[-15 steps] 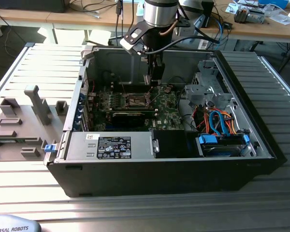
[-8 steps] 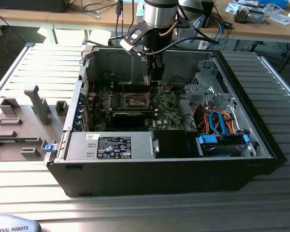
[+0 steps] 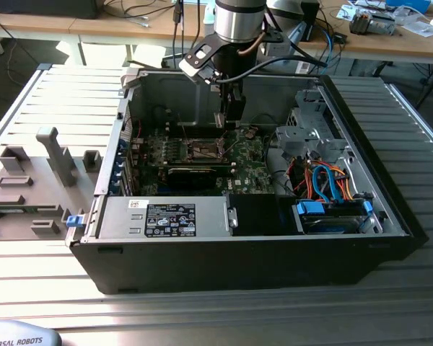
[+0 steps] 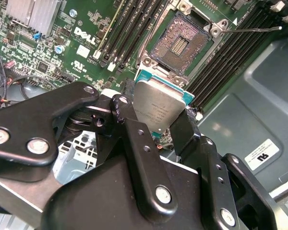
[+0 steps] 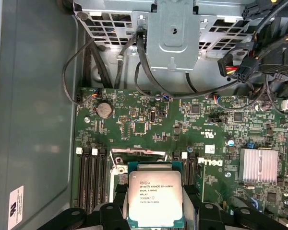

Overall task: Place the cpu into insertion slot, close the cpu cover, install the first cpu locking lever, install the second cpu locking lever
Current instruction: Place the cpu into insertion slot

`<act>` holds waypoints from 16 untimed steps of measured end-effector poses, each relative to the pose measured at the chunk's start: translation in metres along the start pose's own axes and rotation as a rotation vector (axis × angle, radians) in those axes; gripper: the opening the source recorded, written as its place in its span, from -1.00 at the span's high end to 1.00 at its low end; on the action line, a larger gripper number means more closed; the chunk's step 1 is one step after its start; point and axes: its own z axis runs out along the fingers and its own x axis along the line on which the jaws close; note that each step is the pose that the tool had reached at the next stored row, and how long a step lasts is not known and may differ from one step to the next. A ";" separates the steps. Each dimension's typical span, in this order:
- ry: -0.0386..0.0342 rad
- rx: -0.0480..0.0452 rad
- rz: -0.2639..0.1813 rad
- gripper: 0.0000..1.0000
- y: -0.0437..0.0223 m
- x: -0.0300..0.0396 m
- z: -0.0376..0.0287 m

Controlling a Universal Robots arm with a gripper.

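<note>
Gripper [image 4: 156, 128] jaws are closed to chip width, pinching the cpu [image 4: 159, 105] by opposite edges; small print lines mark its silver lid and white lettering the green motherboard [image 4: 62, 43]. Cpu hangs over the open insertion slot [image 4: 181, 45], not seated. Exterior view: arm drops vertically into the case [image 3: 238, 263], rear wall near at 12 o'clock, drive cage [image 3: 310, 133] at 3 o'clock.

arm [image 3: 239, 14] upright; wrist [image 3: 234, 61] pointing straight down | gripper [image 3: 231, 115] hanging directly below the wrist | black fingers [image 4: 134, 139] pressed against two opposite edges of the cpu [image 5: 156, 199]; firm two-sided pinch
</note>
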 end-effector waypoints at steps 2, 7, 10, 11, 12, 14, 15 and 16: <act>0.0000 -0.0001 0.000 -0.08 0.0000 0.0000 0.0005; 0.0000 -0.0001 0.000 -0.08 -0.0001 0.0000 0.0038; 0.0000 0.0000 0.000 -0.08 -0.0001 0.0000 0.0044; 0.0000 0.0000 0.000 -0.08 -0.0001 0.0000 0.0046; 0.0000 0.0000 0.000 -0.08 -0.0001 0.0000 0.0048; 0.0000 -0.0001 0.000 -0.08 -0.0001 0.0000 0.0057; 0.0000 0.0000 0.000 -0.08 -0.0001 0.0000 0.0058; 0.0000 0.0000 0.000 -0.08 -0.0001 0.0000 0.0060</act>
